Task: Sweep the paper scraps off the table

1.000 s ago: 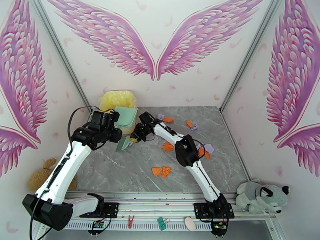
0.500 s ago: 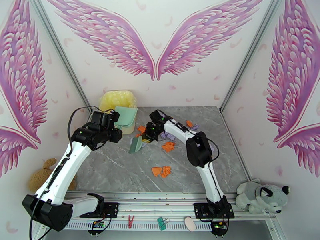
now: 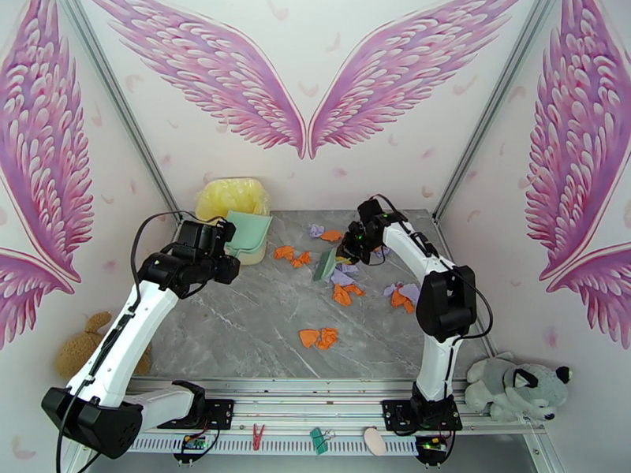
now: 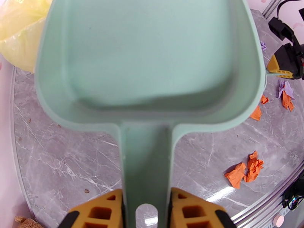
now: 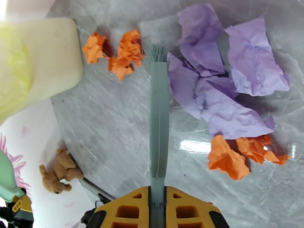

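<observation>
My left gripper (image 3: 226, 247) (image 4: 146, 211) is shut on the handle of a mint-green dustpan (image 3: 250, 232) (image 4: 148, 61), held at the back left of the table (image 3: 237, 333). Further right, my right gripper (image 3: 352, 244) (image 5: 158, 209) is shut on a mint-green brush (image 3: 325, 266) (image 5: 159, 126). The bristles rest beside lavender paper scraps (image 3: 343, 273) (image 5: 220, 88). Orange scraps lie between dustpan and brush (image 3: 290, 254) (image 5: 114, 50), just below the brush (image 3: 345, 293) (image 5: 243, 152) and near the front (image 3: 318, 338) (image 4: 245, 171). More scraps lie at the back (image 3: 325, 232) and right (image 3: 402, 295).
A pale bin lined with a yellow bag (image 3: 231, 197) (image 5: 38, 69) stands at the back left corner behind the dustpan. A brown teddy bear (image 3: 83, 348) lies off the table's left side and a grey plush dog (image 3: 517, 388) off its front right. Metal rails edge the table.
My right arm has swung from beside the dustpan toward the back right, carrying the brush. Orange scraps stay near the dustpan. My left arm and the dustpan have hardly moved.
</observation>
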Robot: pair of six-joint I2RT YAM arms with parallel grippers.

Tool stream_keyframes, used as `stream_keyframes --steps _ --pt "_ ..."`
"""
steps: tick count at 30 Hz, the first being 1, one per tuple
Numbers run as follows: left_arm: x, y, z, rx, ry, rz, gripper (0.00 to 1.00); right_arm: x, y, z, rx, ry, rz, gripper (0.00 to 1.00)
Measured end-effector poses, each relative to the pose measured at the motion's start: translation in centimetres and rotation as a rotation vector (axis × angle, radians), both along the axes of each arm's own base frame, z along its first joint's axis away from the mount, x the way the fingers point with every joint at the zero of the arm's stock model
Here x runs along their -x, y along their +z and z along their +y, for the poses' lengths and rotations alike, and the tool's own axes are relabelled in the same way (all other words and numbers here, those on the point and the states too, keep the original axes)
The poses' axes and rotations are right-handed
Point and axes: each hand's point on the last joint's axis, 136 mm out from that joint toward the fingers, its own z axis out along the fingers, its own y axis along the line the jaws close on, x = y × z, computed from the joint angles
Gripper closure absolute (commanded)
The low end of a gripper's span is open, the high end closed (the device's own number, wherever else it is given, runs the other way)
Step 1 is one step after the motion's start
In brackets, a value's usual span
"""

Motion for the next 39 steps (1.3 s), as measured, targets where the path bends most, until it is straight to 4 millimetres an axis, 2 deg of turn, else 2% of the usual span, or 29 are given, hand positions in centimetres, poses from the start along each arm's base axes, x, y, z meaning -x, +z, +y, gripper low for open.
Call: stream_keyframes --steps 3,5,7,9,12,17,20,22,29,34,37,39 --pt "0.1 0.1 0.0 0.000 0.000 -0.002 1.00 -1.2 2.8 1.9 -0.065 -0.009 -0.050 1.00" --pt "0.3 0.2 0.1 0.001 0.001 -0.004 1.00 -2.8 4.7 3.5 -0.115 -0.017 -0.091 1.00" --pt "0.4 0.4 0.1 0.002 0.001 -0.009 1.00 -4.5 5.9 5.1 -0.156 -0.022 -0.126 1.00" --pt "0.6 0.6 0.2 0.005 0.002 -0.011 1.00 -6.4 6.1 6.6 -0.189 -0.030 -0.144 1.00" --pt "0.8 0.7 -0.1 0.020 -0.004 -0.009 1.00 -8.8 4.8 8.6 -0.222 -0.052 -0.129 1.00" --pt "1.1 0.6 -0.6 0.035 -0.013 0.001 1.00 -11.0 -0.7 10.7 -0.241 -0.106 -0.022 1.00" --pt "1.1 0.5 -0.6 0.033 -0.018 0.003 1.00 -11.5 -3.1 11.5 -0.246 -0.133 0.026 1.00" --pt "1.2 0.4 -0.6 0.029 -0.021 0.005 1.00 -11.6 -4.0 12.0 -0.252 -0.147 0.044 1.00" --pt "1.3 -0.9 -1.6 0.020 -0.073 0.071 1.00 -11.3 -4.4 13.0 -0.249 -0.158 0.058 1.00" --pt "1.5 -1.0 -2.0 0.034 -0.082 0.083 1.00 -9.8 -5.9 12.4 -0.182 -0.133 0.089 1.00" --pt "1.6 -1.2 -2.0 0.038 -0.081 0.087 1.00 -8.3 -6.6 11.0 -0.138 -0.114 0.115 1.00" --pt "1.7 -1.5 -2.0 0.035 -0.082 0.095 1.00 -7.3 -6.4 9.8 -0.117 -0.103 0.125 1.00"
